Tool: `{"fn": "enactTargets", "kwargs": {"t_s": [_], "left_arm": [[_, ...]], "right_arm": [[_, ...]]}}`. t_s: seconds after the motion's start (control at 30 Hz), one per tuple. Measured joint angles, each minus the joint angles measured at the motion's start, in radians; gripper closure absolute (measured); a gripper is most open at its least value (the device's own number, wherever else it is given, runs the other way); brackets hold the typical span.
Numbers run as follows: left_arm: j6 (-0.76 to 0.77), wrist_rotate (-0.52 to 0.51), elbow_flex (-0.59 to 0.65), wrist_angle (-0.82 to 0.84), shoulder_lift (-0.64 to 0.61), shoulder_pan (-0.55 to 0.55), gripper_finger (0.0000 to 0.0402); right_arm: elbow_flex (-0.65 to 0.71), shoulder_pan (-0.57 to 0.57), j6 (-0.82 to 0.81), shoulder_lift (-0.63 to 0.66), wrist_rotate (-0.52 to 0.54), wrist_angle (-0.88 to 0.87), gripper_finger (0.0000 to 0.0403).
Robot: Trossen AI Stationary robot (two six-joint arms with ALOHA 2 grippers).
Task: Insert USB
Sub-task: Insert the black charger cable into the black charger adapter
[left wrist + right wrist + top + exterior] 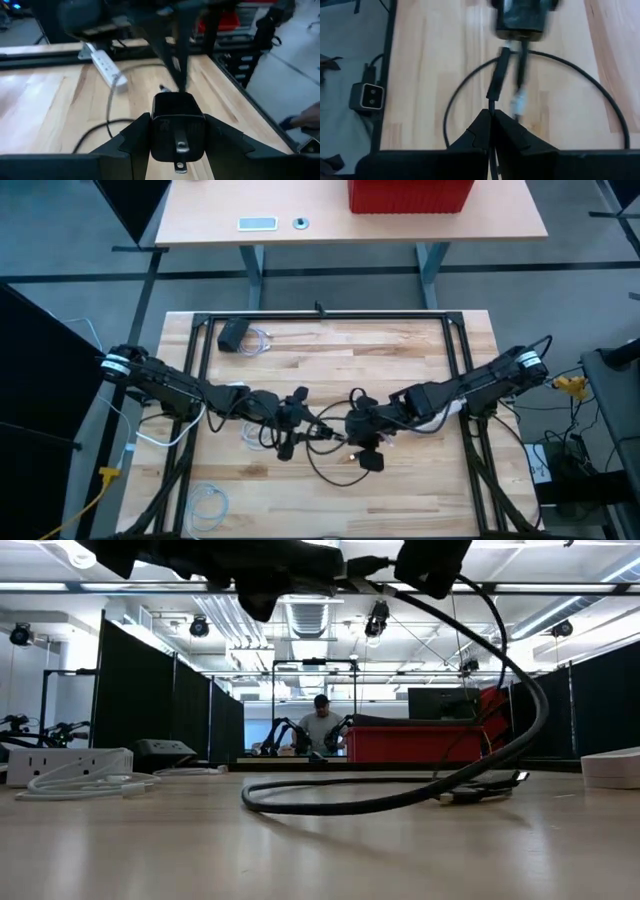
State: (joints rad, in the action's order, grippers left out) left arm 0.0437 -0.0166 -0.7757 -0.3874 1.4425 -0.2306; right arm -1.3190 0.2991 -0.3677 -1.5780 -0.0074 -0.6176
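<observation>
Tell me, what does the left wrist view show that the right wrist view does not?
Only the left wrist view shows the left gripper clamped on the black charger, prongs facing the camera, and a white power strip. Only the right wrist view shows the right gripper pinching the black cable, and the cable's loop on the table. Both show the charger, the cable and the wooden table.

White power strip [104, 65] on the wood table [400, 350], red bin [410, 194] on far desk, 1 person [320, 726] (seated, background).
</observation>
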Motion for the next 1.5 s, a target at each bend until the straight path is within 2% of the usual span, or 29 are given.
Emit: {"fn": "enactTargets", "kwargs": {"t_s": [0.13,0.43,0.63,0.77,1.03,1.23,1.4,1.5], "left_arm": [[0.000,0.001,0.000,-0.026,-0.001,-0.001,0.0255],[0.016,-0.002,0.001,-0.035,-0.006,-0.008,0.0255],[0.030,0.003,0.004,-0.060,-0.005,-0.012,0.0255],[0.030,0.022,0.004,-0.137,-0.011,-0.018,0.0255],[0.058,0.003,0.023,-0.137,-0.060,-0.022,0.0255],[0.133,-0.093,0.121,-0.284,-0.125,-0.021,0.0255],[0.167,-0.097,0.224,-0.501,-0.159,-0.021,0.0255],[0.168,-0.079,0.262,-0.568,-0.157,-0.021,0.0255]], "right_arm": [[0.000,0.017,-0.002,0.000,0.020,0.015,0.0403],[0.000,0.063,-0.006,0.030,0.147,0.017,0.0403],[-0.004,0.095,-0.006,0.059,0.276,0.064,0.0403],[-0.003,0.107,0.001,0.058,0.280,0.071,0.0403],[-0.002,0.155,0.009,0.087,0.327,0.080,0.0403],[-0.002,0.209,0.005,0.118,0.465,0.079,0.0403],[0.006,0.217,0.004,0.119,0.533,0.101,0.0403],[0.023,0.209,0.050,0.119,0.535,0.207,0.0403]]}}
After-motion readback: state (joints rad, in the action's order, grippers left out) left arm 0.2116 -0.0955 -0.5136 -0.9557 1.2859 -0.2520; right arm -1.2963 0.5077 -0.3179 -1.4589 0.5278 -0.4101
